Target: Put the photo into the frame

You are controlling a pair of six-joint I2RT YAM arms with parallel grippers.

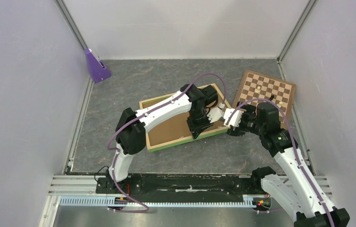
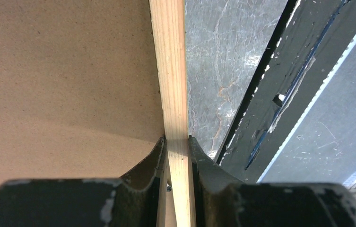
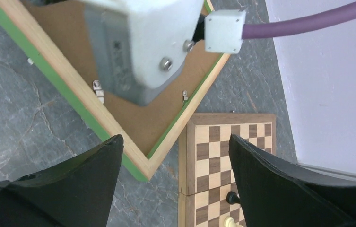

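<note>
The frame [image 1: 173, 141] lies on the grey table with its pale wood back up and a green edge showing; a brown hardboard panel [image 1: 171, 125] fills it. My left gripper [image 1: 197, 128] is shut on the frame's near rail. In the left wrist view the wood rail [image 2: 176, 90] runs between the two black fingers of that gripper [image 2: 177, 139]. My right gripper [image 1: 228, 124] hovers open at the frame's right end, and its wrist view shows the frame corner [image 3: 154, 161] between the spread jaws [image 3: 176, 142] with nothing held. The photo is out of view.
A brown-and-cream chessboard [image 1: 265, 90] with a few pieces lies right of the frame, almost touching its corner [image 3: 228, 151]. A purple object [image 1: 96, 66] stands at the back left. White walls close in three sides. Small metal clips [image 3: 98, 90] sit on the frame's back.
</note>
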